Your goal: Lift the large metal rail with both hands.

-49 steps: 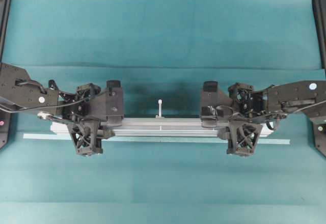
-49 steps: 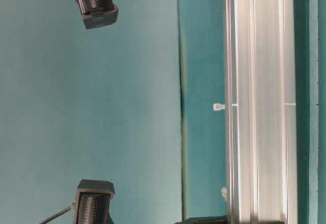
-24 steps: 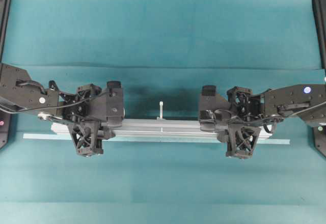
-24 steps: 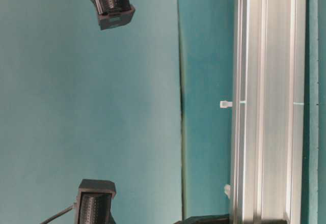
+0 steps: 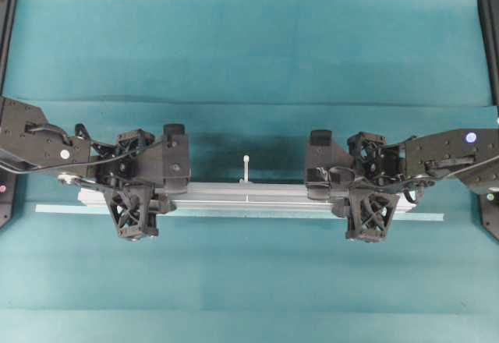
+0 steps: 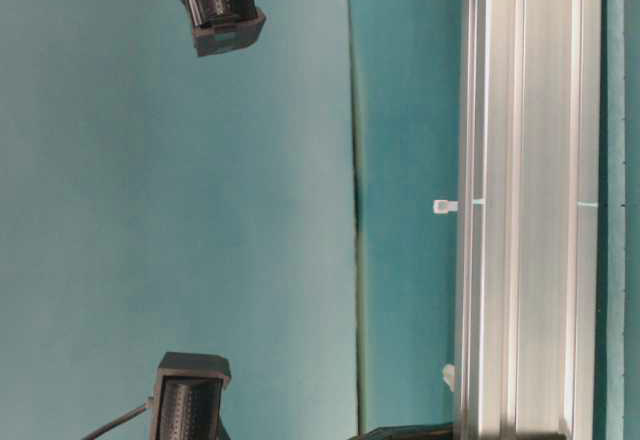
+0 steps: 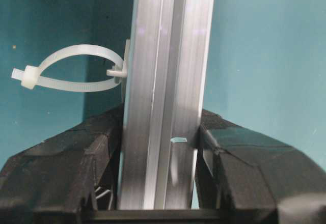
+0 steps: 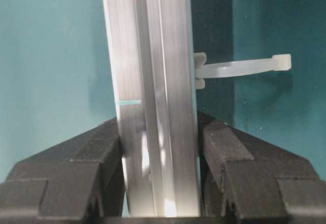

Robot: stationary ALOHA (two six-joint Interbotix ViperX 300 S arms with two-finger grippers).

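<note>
The left gripper (image 7: 160,147), black with a lattice-frame body and broad blocky jaws, is closed partway onto the long silver aluminium rail (image 7: 165,81) with lengthwise grooves; its jaws press both flanks of the bar. A looped white zip tie (image 7: 71,71) sticks out from the rail just past the jaws.

The right gripper (image 8: 158,147), built the same, clamps the rail (image 8: 153,71) likewise, a jaw tight on each side, with another white zip-tie tail (image 8: 239,66) jutting sideways just beyond it.

Seen from overhead, the left gripper (image 5: 160,179) holds the rail (image 5: 245,195) near its left end and the right gripper (image 5: 331,175) near its right end. The bar runs parallel to the near edge of the teal tabletop (image 5: 249,39), roughly midway across it. A third small zip tie (image 5: 245,167) stands out at mid-length. A thin, flat pale tape stripe (image 5: 425,217) lies on the tabletop just beside the rail, reaching farther towards both side edges.
</note>
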